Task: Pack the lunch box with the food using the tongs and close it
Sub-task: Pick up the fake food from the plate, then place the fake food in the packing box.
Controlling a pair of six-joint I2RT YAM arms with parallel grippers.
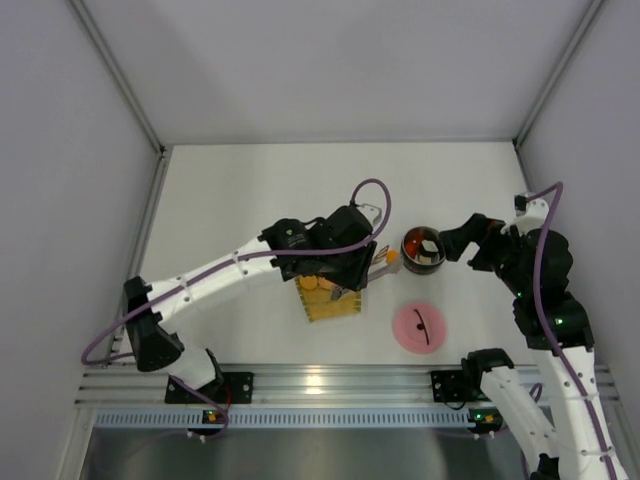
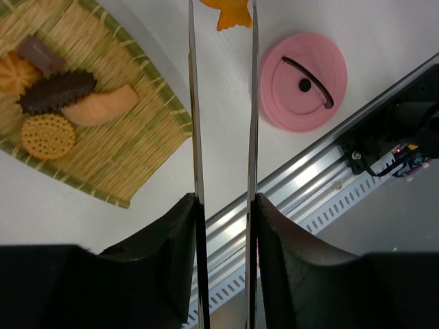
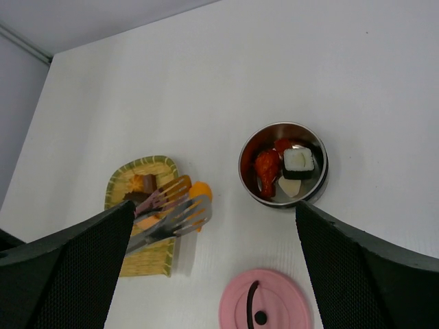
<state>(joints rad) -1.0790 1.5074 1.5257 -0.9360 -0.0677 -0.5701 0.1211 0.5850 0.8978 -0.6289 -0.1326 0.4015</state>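
My left gripper (image 2: 221, 205) clamps long silvery tongs (image 2: 195, 103) pinching an orange toy food piece (image 2: 230, 14) just left of the round steel lunch box (image 3: 281, 125), right gripper (image 1: 452, 243) agape; I judge any slackening drops it short.

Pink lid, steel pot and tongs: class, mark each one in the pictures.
pink lid (image 2: 302, 82), left wrist view, middle of its top.
steel pot (image 3: 254, 142), right wrist view, bare inner wall, upper left.
tongs (image 2: 195, 103), left wrist view, left blade, midway along.
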